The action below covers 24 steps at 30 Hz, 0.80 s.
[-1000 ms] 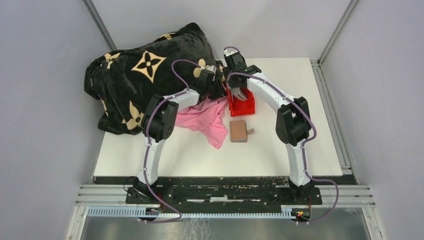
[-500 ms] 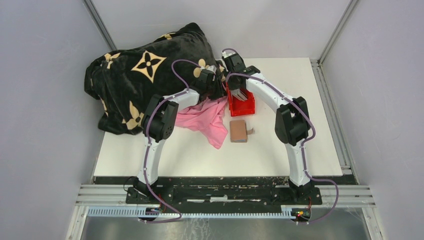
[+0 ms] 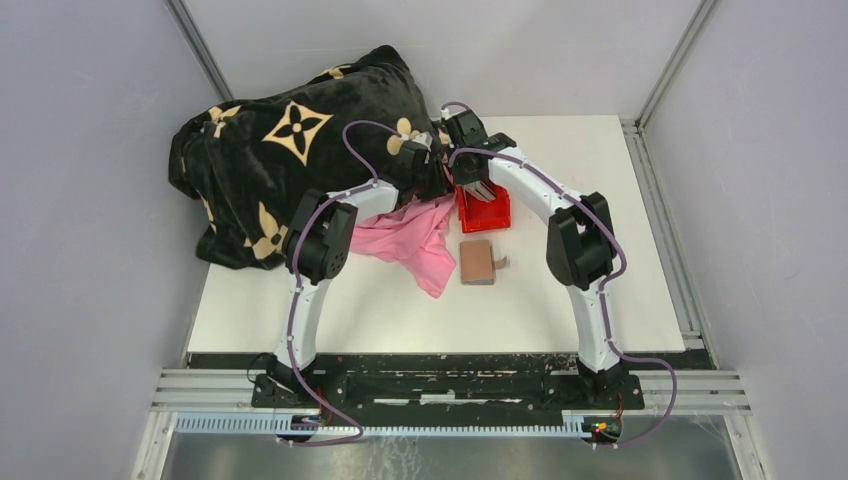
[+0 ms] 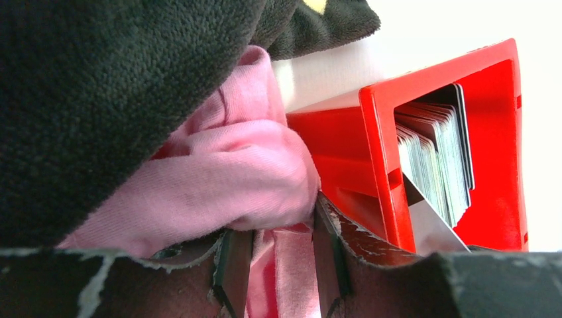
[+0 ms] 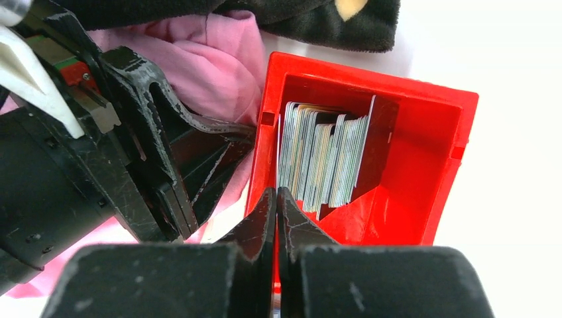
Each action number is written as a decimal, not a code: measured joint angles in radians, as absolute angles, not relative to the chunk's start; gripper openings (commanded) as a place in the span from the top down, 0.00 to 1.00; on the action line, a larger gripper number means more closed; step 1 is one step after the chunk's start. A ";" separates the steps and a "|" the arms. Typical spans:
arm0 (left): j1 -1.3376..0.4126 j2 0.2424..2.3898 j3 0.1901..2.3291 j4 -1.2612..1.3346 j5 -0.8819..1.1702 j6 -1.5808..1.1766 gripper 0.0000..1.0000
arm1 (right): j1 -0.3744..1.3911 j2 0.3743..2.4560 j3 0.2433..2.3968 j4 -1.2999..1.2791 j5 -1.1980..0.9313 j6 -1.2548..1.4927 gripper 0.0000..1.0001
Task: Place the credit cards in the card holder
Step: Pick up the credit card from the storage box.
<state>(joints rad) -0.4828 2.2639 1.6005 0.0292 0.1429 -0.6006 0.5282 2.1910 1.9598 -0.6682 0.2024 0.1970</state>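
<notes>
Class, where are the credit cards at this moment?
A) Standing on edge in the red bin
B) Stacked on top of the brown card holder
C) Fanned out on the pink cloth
A: the credit cards stand on edge in a row inside the red bin; the card holder lies apart on the table.

The credit cards (image 5: 321,162) stand in the bin (image 5: 427,156), with the card holder (image 3: 478,262) just before it.

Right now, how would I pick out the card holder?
On the white table, find the red bin. On its near side, right of the pink cloth, lies the card holder: the only small brown rectangle, with a short side tab.
</notes>
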 measured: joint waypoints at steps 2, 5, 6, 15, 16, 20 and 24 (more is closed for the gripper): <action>-0.483 2.262 1.596 0.033 0.141 -0.601 0.55 | 0.528 2.191 1.962 -0.670 0.203 0.197 0.99; -0.483 2.252 1.584 0.033 0.133 -0.605 0.55 | 0.529 2.191 1.962 -0.670 0.204 0.197 0.99; -0.483 2.247 1.579 0.032 0.129 -0.610 0.55 | 0.530 2.189 1.962 -0.670 0.205 0.197 0.99; -0.479 2.136 1.515 -0.023 0.028 -0.661 0.55 | 0.562 2.106 1.967 -0.669 0.241 0.165 0.99; -0.479 2.119 1.509 -0.030 0.018 -0.662 0.55 | 0.569 2.095 1.973 -0.670 0.246 0.159 0.99; -0.478 2.051 1.482 -0.043 -0.025 -0.662 0.55 | 0.586 2.056 1.992 -0.668 0.268 0.140 0.99; -0.479 1.975 1.446 -0.065 -0.044 -0.675 0.55 | 0.597 1.998 1.981 -0.669 0.275 0.134 0.99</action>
